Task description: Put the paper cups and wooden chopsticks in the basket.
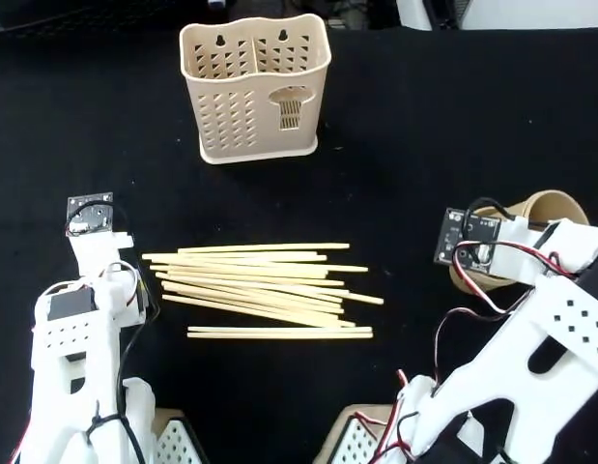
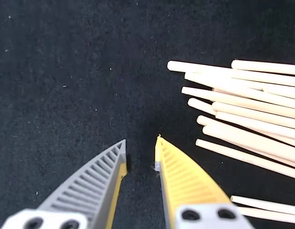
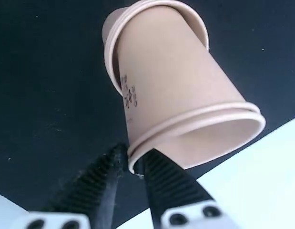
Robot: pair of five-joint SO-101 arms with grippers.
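Several wooden chopsticks (image 1: 265, 290) lie in a loose bundle mid-table; their ends (image 2: 242, 109) show in the left wrist view. My left gripper (image 2: 141, 142) hovers over the black cloth just beside those ends, slightly open with nothing between its fingers. Nested paper cups (image 3: 171, 90) hang tilted, and my right gripper (image 3: 131, 156) is shut on their rim. From above, the cups (image 1: 553, 207) peek out behind the right arm near the table's right side. The beige perforated basket (image 1: 255, 135) stands upright at the back centre, far from both grippers.
The basket has two compartments split by a divider (image 1: 256, 56). The left arm (image 1: 86, 309) stands at the front left, the right arm (image 1: 540, 329) at the front right. A pale surface (image 3: 261, 191) lies beyond the cloth's edge by the cups.
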